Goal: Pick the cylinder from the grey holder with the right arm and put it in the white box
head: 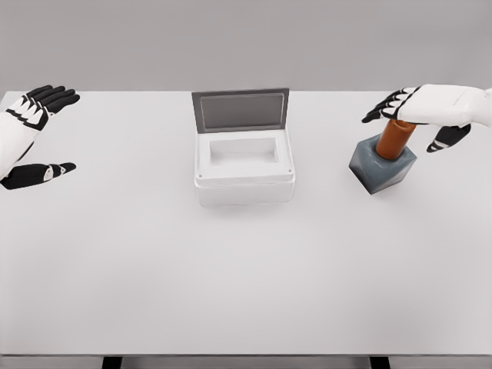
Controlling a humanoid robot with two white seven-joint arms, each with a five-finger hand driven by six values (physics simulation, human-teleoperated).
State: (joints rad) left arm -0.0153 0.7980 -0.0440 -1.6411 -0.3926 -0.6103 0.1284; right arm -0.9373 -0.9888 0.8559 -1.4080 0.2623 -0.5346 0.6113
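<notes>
Inside grey holder (382, 165) orange cylinder (395, 139), white box (244, 167) empty (lid up), right robot hand (419, 108) seemingly spread above.

white table (231, 292) | spans nearly the full view | plain grey backdrop (246, 38) behind its far edge

The scene is evenly and brightly lit by diffuse light from above. Only faint, soft shadows are cast on the flat white counter (246, 292), beneath the white rectangular box with the raised grey lid (244, 167) and beside the dark grey angular holder (382, 164). No glare or hotspots are noted. The render is sharp throughout, and no edge distortion is observed.
</notes>
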